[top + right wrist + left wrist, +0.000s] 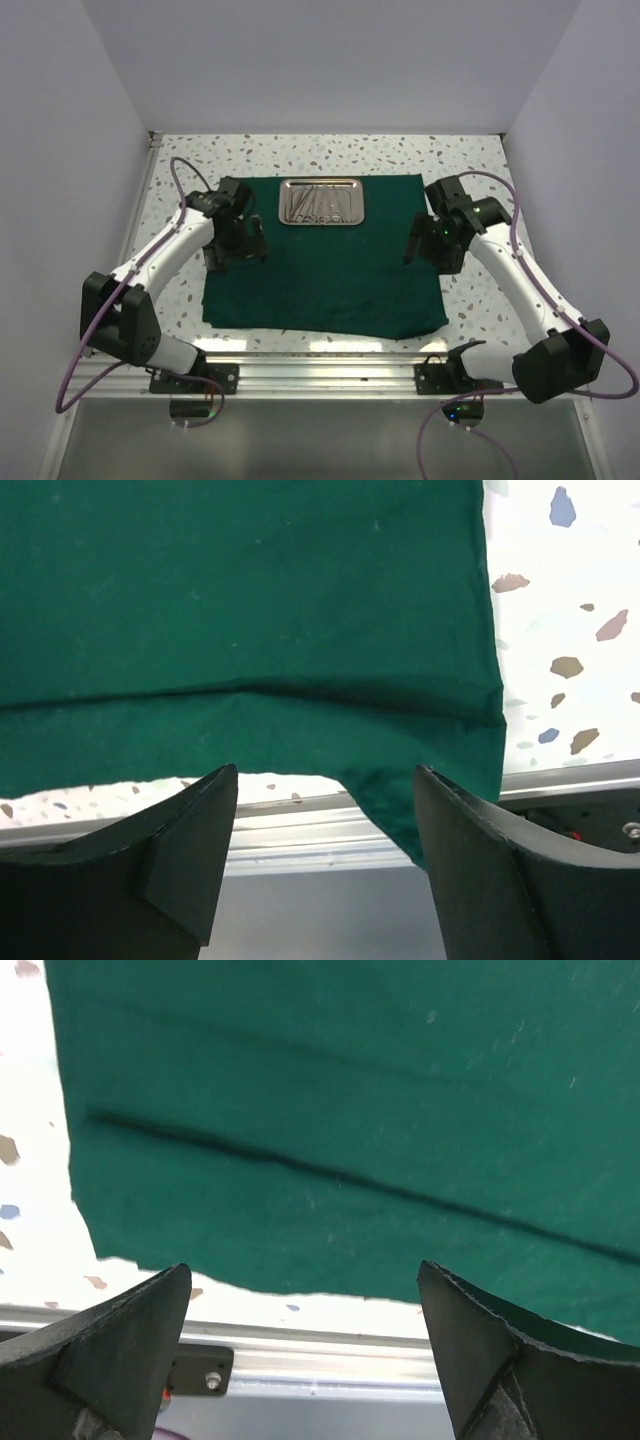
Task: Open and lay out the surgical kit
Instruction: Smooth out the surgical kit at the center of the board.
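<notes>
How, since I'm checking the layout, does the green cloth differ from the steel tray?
The green cloth is large, matte, dark; the steel tray is small and shiny. The cloth lies on the table; the tray sits on the cloth, near its far edge. Both lie flat, roughly rectangular.

Speckled table [300, 150] (terrazzo) carries 1 green drape [320, 275].

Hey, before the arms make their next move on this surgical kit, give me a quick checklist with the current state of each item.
1. Left end effector open, nothing held: ok.
2. Right end effector open, nothing held: ok.
3. Green cloth unfolded and lying flat: ok.
4. Steel tray uncovered, at the cloth's far edge: ok.
5. Instruments laid out on the cloth: not ok, they lie in the tray.
6. Instruments untangled: cannot tell, too small.
</notes>
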{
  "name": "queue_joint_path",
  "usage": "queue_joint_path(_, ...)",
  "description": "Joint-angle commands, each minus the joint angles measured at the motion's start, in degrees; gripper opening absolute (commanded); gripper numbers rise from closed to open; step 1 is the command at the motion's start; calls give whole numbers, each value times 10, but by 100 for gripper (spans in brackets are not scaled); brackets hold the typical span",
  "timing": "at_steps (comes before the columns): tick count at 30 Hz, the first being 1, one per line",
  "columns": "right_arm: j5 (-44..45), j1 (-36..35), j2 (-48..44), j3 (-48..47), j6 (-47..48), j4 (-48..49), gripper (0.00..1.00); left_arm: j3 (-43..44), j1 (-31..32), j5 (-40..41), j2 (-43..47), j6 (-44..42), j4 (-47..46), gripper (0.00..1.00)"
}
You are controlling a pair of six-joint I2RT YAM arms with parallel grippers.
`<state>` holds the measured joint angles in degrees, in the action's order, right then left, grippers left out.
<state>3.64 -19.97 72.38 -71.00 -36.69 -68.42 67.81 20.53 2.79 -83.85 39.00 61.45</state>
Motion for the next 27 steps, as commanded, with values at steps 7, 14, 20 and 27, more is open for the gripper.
queue_joint_path(7,-57,34,120,59,-8,218,1,-118,30,8,178,77,-11,98)
queue_joint_path(14,-43,46,340,-112,11,226,0,-41,-11,92,39,-6,-137,98)
queue_joint_path(20,-27,82,474,-244,17,195,0,59,-92,72,-157,-72,-243,94)
queue_joint_path(27,-13,114,640,-420,35,139,0,239,-109,61,-397,-91,-252,93)
